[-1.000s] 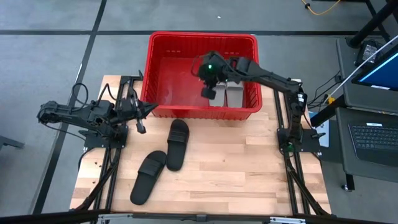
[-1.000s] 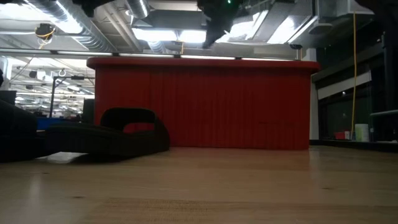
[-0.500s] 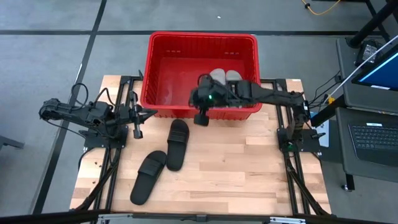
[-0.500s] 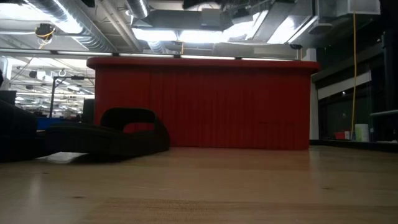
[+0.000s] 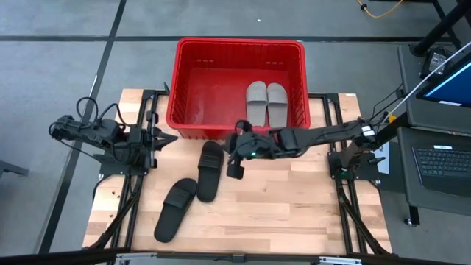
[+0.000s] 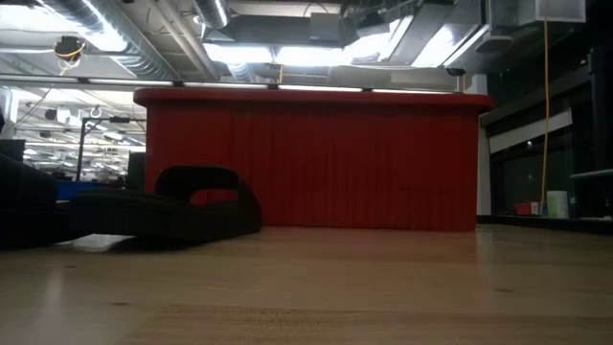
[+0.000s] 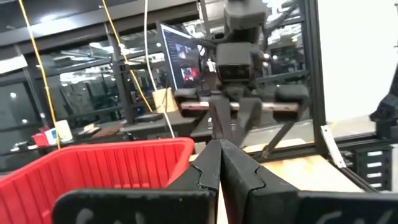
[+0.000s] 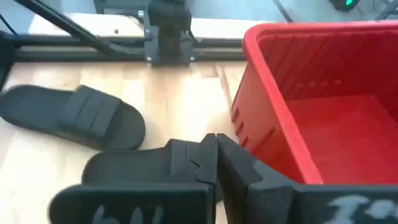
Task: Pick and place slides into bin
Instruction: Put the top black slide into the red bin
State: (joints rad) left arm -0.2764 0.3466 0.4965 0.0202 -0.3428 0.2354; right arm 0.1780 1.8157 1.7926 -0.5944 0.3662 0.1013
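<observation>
**Halfway: two grey slides binned, two black ones left on the table**

Roughly half of the job looks done. Nearest the table's front edge lies a matte black open-toe slide sandal [image 5: 175,209], its long axis running on a diagonal from the front left corner toward the table's middle. Just beyond it a second matte black slide sandal [image 5: 209,170] lies nearly straight front to back, one end close to the bin's front wall; which end is the toe is hard to tell from above. The two are close together, not clearly touching. Both are yet to be picked.

Right beside that second sandal hangs the right gripper [image 5: 236,168], its arm stretched high across the table from the right. In its wrist view its fingers [image 8: 214,163] are pressed together and hold nothing, with the sandal well beneath them. The left gripper [image 5: 166,138] waits at the table's left side, near the bin's front left corner, its fingers likewise closed on nothing.

Farthest off stands the large rectangular red plastic bin [image 5: 234,46]. Inside, toward its right half, two light grey slide sandals [image 5: 266,101] rest side by side, touching, their long axes front to back.
</observation>
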